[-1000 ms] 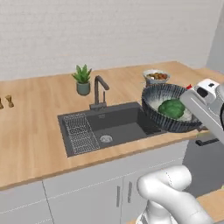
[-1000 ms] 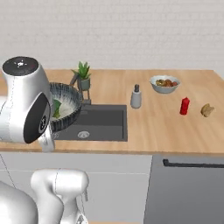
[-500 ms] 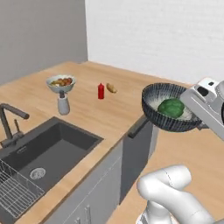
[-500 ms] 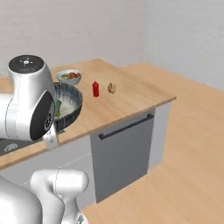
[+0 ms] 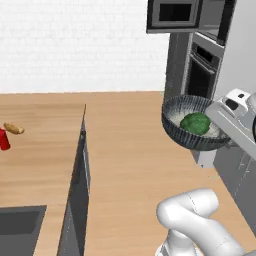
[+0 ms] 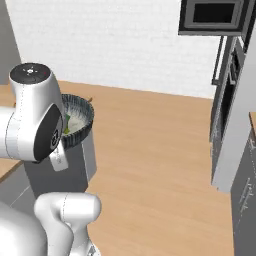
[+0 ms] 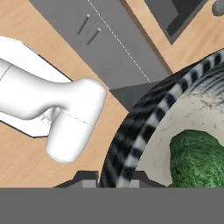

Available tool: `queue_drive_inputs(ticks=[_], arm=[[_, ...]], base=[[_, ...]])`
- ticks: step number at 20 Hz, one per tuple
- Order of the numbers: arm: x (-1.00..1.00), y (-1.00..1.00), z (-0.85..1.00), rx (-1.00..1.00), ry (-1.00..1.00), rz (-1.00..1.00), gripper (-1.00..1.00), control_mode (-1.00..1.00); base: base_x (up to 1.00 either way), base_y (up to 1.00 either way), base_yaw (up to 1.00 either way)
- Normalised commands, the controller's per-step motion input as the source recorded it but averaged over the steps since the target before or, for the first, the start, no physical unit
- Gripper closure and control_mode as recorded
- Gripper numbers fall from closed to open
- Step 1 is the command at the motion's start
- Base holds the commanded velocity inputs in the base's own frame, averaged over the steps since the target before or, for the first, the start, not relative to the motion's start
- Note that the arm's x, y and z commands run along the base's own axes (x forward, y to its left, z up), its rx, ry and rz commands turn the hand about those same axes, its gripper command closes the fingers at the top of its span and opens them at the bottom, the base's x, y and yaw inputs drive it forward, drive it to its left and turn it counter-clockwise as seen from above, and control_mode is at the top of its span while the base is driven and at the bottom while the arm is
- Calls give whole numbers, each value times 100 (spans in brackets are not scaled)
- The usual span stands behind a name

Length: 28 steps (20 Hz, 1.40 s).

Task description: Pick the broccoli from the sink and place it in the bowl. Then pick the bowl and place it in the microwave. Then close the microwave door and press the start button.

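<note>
Broccoli (image 5: 195, 123), a bright green lumpy floret, lies inside the bowl (image 5: 177, 131), against its whitish inner wall on the side nearest the hand. The bowl, dark with pale ribbed stripes outside, hangs in the air above the wooden floor, carried by the gripper (image 7: 114, 180), whose two dark fingers are pinched onto its rim, one either side of the wall. In the hand view the striped rim curves up and to the right from between the finger tips (image 7: 89, 180). Beyond the bowl, above and ahead of the hand, the microwave (image 5: 172, 15) sits high in a tall grey cabinet column, over a built-in oven (image 5: 202, 72). Off to the hand's left runs a wooden counter (image 5: 40, 145) with a red bottle (image 5: 4, 139) on it.
</note>
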Motion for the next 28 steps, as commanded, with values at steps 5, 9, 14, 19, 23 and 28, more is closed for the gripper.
queue_drive_inputs(ticks=[5, 9, 14, 19, 23, 28], arm=[[0, 0, 0, 0, 0, 0, 100, 100], [0, 0, 0, 0, 0, 0, 100, 100], [0, 0, 0, 0, 0, 0, 100, 100], [0, 0, 0, 0, 0, 0, 100, 100], [0, 0, 0, 0, 0, 0, 100, 100], [0, 0, 0, 0, 0, 0, 100, 100]], base=[[23, 1, -87], [100, 11, -41], [100, 4, -24], [100, 2, -24], [100, 2, -23], [100, 40, -28]])
